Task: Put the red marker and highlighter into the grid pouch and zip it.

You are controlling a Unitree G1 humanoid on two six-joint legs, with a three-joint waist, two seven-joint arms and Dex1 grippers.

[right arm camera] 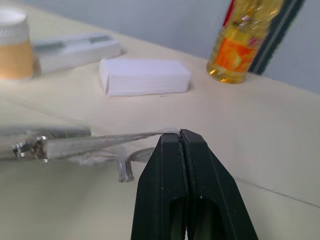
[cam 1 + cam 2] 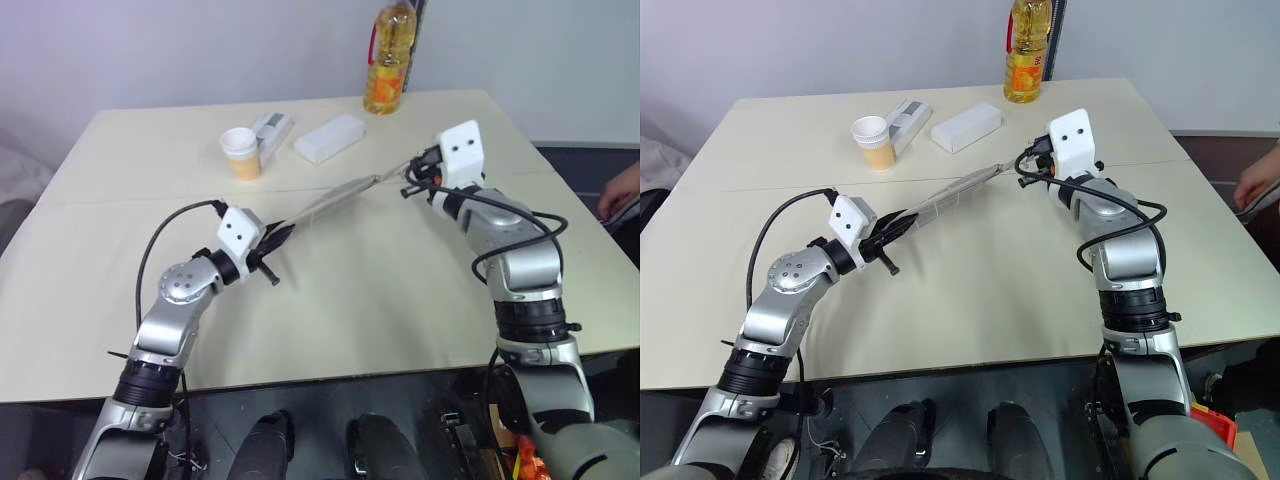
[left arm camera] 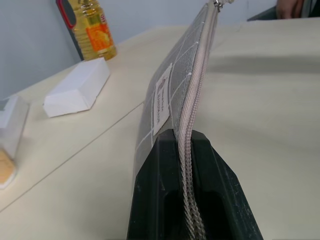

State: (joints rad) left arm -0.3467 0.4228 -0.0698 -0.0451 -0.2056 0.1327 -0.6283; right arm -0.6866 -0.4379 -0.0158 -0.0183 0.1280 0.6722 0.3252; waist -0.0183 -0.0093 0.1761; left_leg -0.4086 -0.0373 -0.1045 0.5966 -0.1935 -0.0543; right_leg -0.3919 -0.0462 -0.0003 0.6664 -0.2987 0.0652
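- Up close, the grid pouch (image 3: 172, 95) is showing a small white label whose print is too fine to read; the oil bottle (image 2: 388, 62) is wearing an orange label, also unreadable.
- Both grippers are holding the pouch stretched in the air above the beige table (image 2: 350, 300), well apart from each other.
- Left gripper (image 3: 187, 165) is clamping fully shut on one end of the pouch, the pale zipper running between its black fingers.
- Right gripper (image 1: 181, 142) is pinching fully shut on the pale fabric strap at the other end.
- Beyond the pouch, a paper cup (image 2: 241, 152), a white plastic box (image 2: 328, 137) and a flat white device (image 2: 270, 130) are sitting near the bottle.
- A person's hand (image 2: 620, 190) is resting at the table's right edge.
- Grey fabric is looking woven and flat, crossed by white lines.
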